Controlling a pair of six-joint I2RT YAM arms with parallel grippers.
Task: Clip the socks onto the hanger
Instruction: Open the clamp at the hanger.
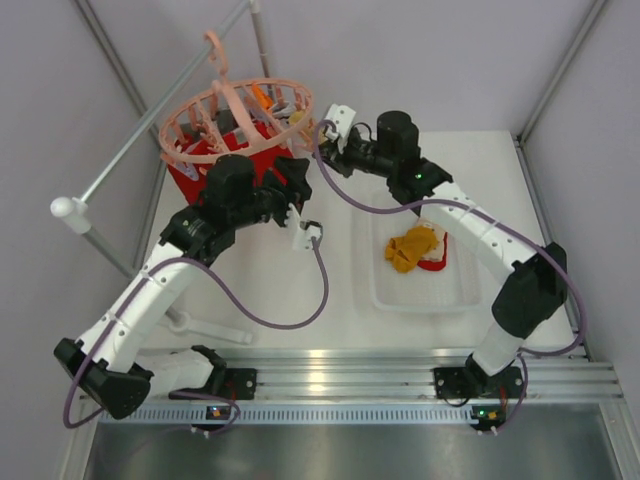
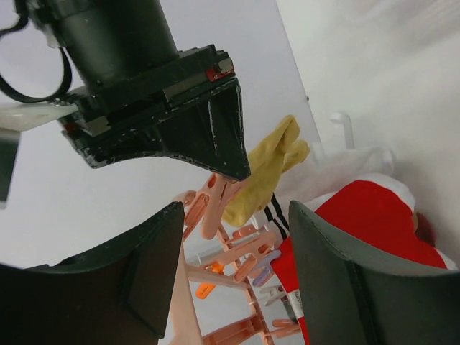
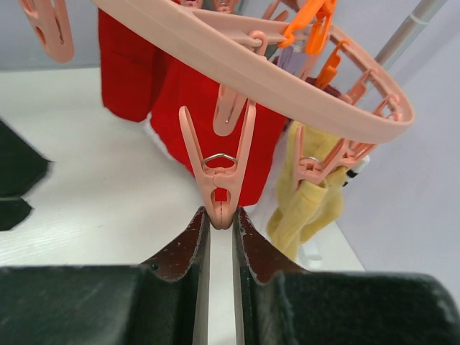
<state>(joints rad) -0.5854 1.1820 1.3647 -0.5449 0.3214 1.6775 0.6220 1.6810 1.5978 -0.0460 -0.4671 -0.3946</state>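
The salmon-pink hanger point(image 1: 235, 112) hangs from the rail at the back left, with red socks point(image 1: 205, 152) clipped under it. In the right wrist view my right gripper point(image 3: 221, 214) is shut on the lower tip of one pink peg point(image 3: 219, 162) beneath the hanger's ring point(image 3: 237, 54). A yellow sock point(image 3: 309, 201) hangs from a peg beside it, with red socks point(image 3: 201, 100) behind. My left gripper point(image 2: 236, 215) is open just below the hanger's pegs point(image 2: 255, 251), holding nothing. The yellow sock point(image 2: 269, 169) and a red sock point(image 2: 363, 215) show beyond its fingers.
A clear tray point(image 1: 385, 290) on the right of the table holds another yellow sock point(image 1: 412, 248) and a red one point(image 1: 436, 264). The grey metal rail point(image 1: 140, 140) runs diagonally at the left. The two arms meet closely at the hanger's right side.
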